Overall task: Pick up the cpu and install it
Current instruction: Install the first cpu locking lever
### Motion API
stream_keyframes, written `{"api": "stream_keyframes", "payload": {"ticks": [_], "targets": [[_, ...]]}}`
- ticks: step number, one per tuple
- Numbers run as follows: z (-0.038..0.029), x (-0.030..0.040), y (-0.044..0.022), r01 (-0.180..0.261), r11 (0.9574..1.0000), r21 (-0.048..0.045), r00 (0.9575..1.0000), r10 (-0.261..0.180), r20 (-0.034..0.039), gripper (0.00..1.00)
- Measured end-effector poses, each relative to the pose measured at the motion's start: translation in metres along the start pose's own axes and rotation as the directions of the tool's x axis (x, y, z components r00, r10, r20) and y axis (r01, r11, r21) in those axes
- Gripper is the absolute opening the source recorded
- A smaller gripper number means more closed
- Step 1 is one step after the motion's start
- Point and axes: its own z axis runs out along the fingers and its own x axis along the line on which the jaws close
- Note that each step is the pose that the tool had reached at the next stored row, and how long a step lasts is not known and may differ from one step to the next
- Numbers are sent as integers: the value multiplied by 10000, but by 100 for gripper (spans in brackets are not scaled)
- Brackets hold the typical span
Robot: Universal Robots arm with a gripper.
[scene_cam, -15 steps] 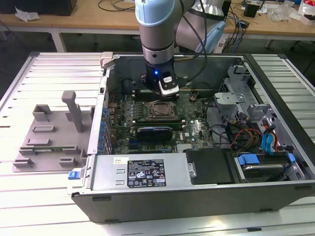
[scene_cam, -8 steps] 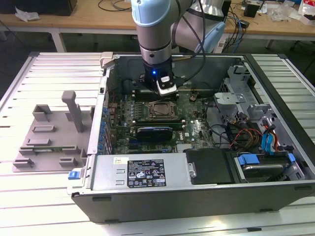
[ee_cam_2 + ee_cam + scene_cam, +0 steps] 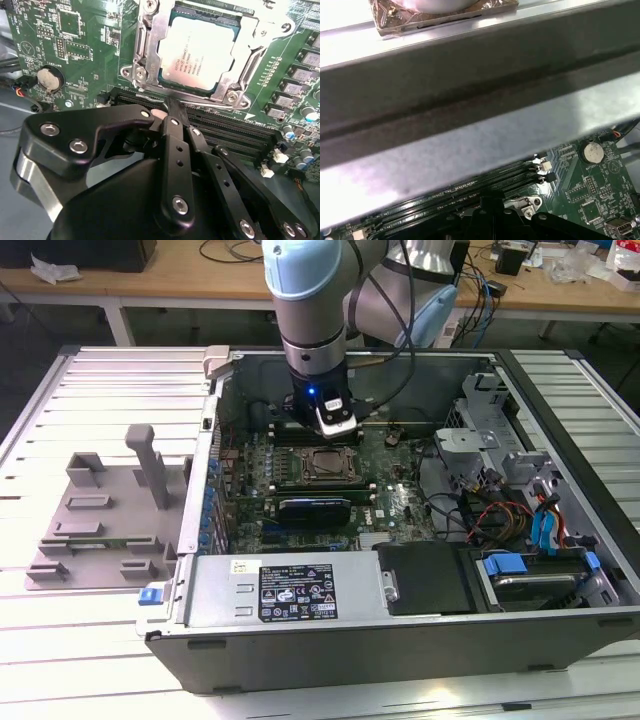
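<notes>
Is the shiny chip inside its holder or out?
In. The cpu lies flat inside the metal socket frame on the motherboard; the gripper sits beside it, not holding it.

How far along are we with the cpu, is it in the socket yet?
Mostly there, it seems. The cpu already lies flat inside the socket frame on the motherboard, as the second wrist view shows. The claw sits beside the socket's edge with its fingers together, carrying nothing. Whether the chip is fully seated or the frame latched cannot be told.
</notes>
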Motion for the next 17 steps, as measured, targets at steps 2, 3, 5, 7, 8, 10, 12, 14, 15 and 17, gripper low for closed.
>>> {"api": "stream_keyframes", "payload": {"ticks": [2, 3, 5, 7, 8, 10, 12, 14, 15, 17], "targets": [[16, 5, -4, 8, 10000, 10, 10000, -8, 42, 11], [21, 6, -6, 12, 10000, 17, 10000, -12, 57, 11], [37, 8, -8, 25, 10000, 43, 9999, -25, 103, 11], [37, 8, -8, 24, 10000, 41, 9999, -25, 106, 11], [31, 7, -6, 23, 10000, 38, 9999, -24, 107, 11], [-40, -2, 8, 24, 10000, 41, 9999, -24, 106, 11], [-45, 7, 34, 24, 10000, 41, 9999, -25, 111, 11], [-37, 29, 74, 27, 10000, 31, 9999, -28, 125, 11], [-37, 29, 75, 29, 10000, 30, 9999, -30, 131, 11], [-37, 29, 73, 29, 10000, 32, 9999, -29, 140, 11]]}}
